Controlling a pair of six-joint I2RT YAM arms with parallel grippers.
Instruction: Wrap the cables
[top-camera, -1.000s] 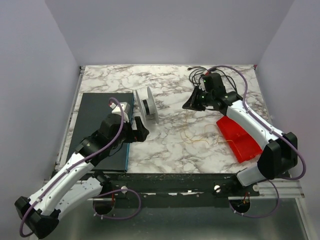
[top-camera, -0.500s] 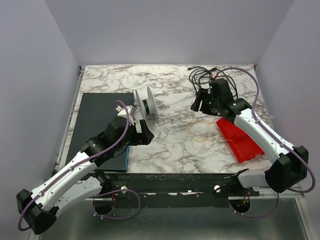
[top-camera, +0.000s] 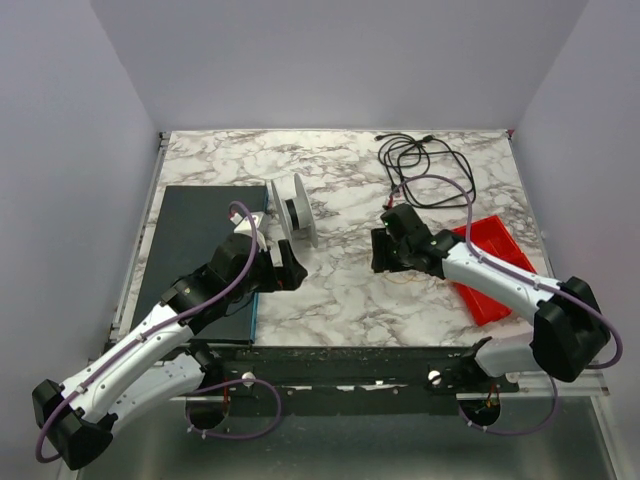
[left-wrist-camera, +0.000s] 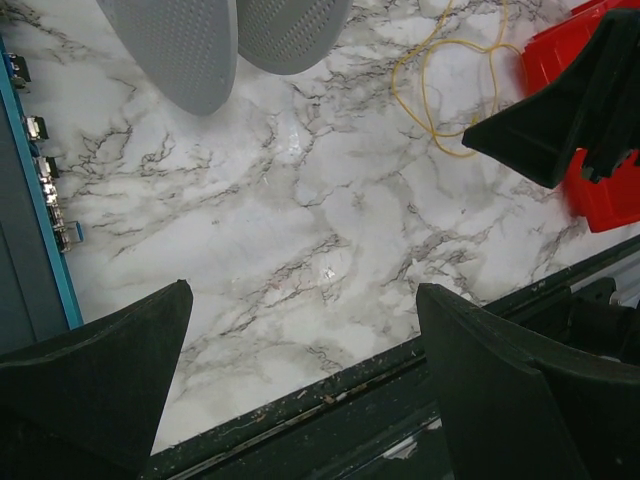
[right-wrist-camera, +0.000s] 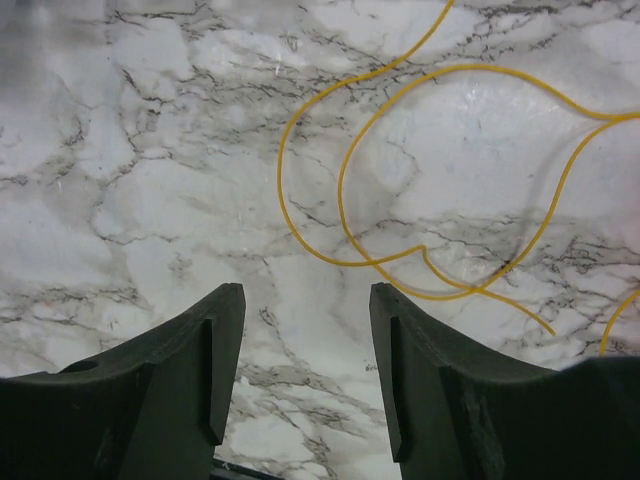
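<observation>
Task object: the cables (top-camera: 408, 152), thin black cords in a loose tangle of loops, lie flat on the tabletop (top-camera: 340, 290) at its far right, near the far edge.
Cable contact: nothing touches them. Neither arm is over them.
Right end effector (top-camera: 380, 252): fingers spread with nothing between them, low over the thin yellow cord in mid-tabletop.
Left end effector (top-camera: 292, 272): fingers spread wide and empty, at the right edge of the dark mat (top-camera: 190, 240), just on the near side of the white spool (top-camera: 296, 208).
Key relation: the cables lie beyond the right end effector, toward the far edge and slightly to the right, well apart from it.
Facing: the right wrist view shows only marble and a thin yellow cord (right-wrist-camera: 420, 250). No black cord is in it, so the fingers are judged to point away from the tangle.
Long axis of tangle: judged to run obliquely from far-left to near-right, with plug ends at the far side. The individual loops are too fine to trace.
Nearer arm: the right one. From the left end effector the cables are clear across the tabletop, past the spool.
Spool to cables: well apart, with open marble between them.
Obstruction: the red tray (top-camera: 505, 240) lies under the right forearm, on the near side of the tangle and not on the line of reach.
Coming move, as judged: turn the right wrist toward the far edge and reach to the nearest loop.
</observation>
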